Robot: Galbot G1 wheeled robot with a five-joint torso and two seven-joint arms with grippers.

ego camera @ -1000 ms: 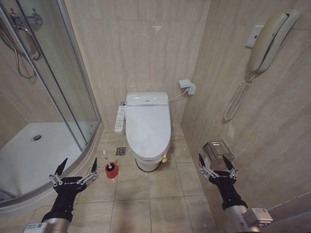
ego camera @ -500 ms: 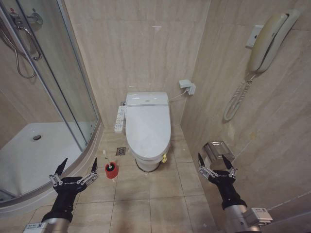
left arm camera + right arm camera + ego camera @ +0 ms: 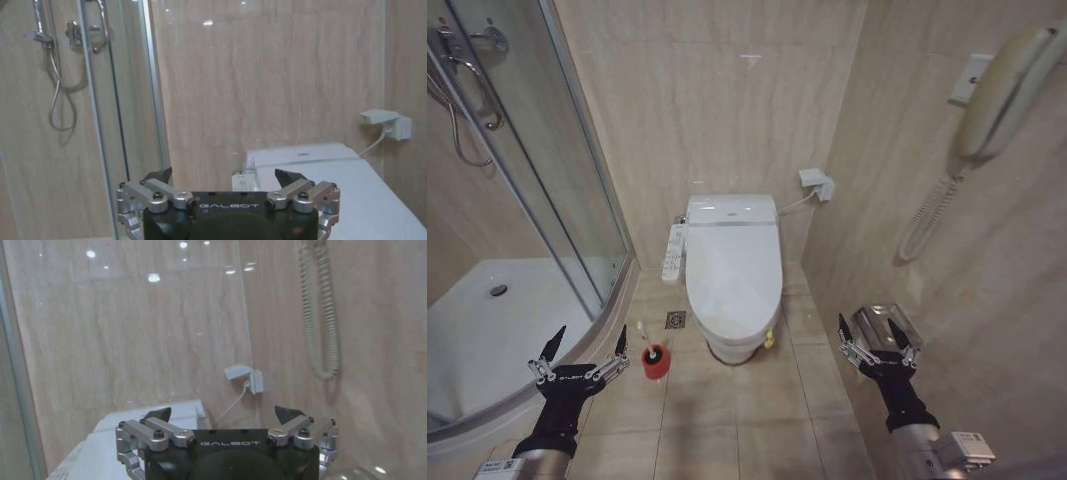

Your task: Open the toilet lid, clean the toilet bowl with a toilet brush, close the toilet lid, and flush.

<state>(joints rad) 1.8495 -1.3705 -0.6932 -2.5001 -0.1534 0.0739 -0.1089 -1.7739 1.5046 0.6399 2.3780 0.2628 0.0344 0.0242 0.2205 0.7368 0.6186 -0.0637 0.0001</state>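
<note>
Both hands, left hand (image 3: 585, 345) and right hand (image 3: 878, 336), hang spread apart and empty. Ahead between them the lid (image 3: 732, 265) lies shut; the brush (image 3: 654, 360) stands just beyond the left hand. Opening seems undone; next likely needs reaching under the lid's front edge.

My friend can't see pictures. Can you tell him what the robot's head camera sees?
A white toilet with its toilet lid shut stands against a beige tiled wall. The toilet brush sits in a red cup on the floor beside it. The left gripper and right gripper hover open in front.
</note>
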